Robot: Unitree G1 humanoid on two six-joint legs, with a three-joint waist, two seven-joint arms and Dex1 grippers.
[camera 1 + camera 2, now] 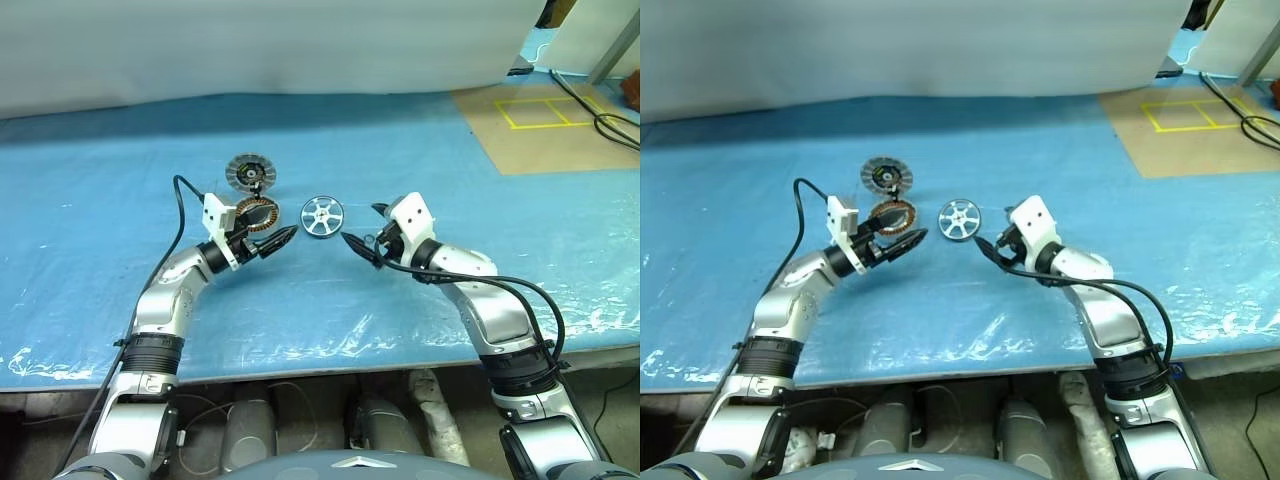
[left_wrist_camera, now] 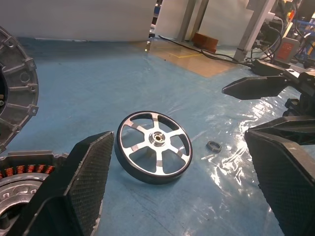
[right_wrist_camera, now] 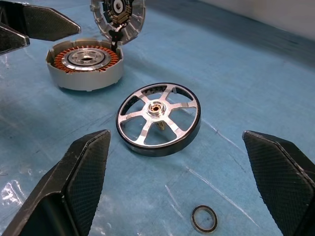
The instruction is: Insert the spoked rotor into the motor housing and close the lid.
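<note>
The spoked rotor [image 1: 322,216], a shiny silver wheel with a dark rim, lies tilted on the blue sheet between my two grippers. To its left stands the motor housing [image 1: 258,213], open side up, with its copper coils showing. The lid [image 1: 250,173] sits just behind the housing, tilted, its ribbed face in sight. My left gripper [image 1: 275,242] hovers open in front of the housing and points toward the rotor. From the other side my right gripper [image 1: 365,228] is also open and faces the rotor [image 3: 158,118]. Neither gripper touches anything.
A small dark ring [image 3: 204,218] lies on the sheet near the rotor, on the right gripper's side. The blue sheet [image 1: 120,200] covers the whole table to its front edge. A brown board with yellow tape [image 1: 545,120] and black cables [image 1: 600,115] lie at the far right.
</note>
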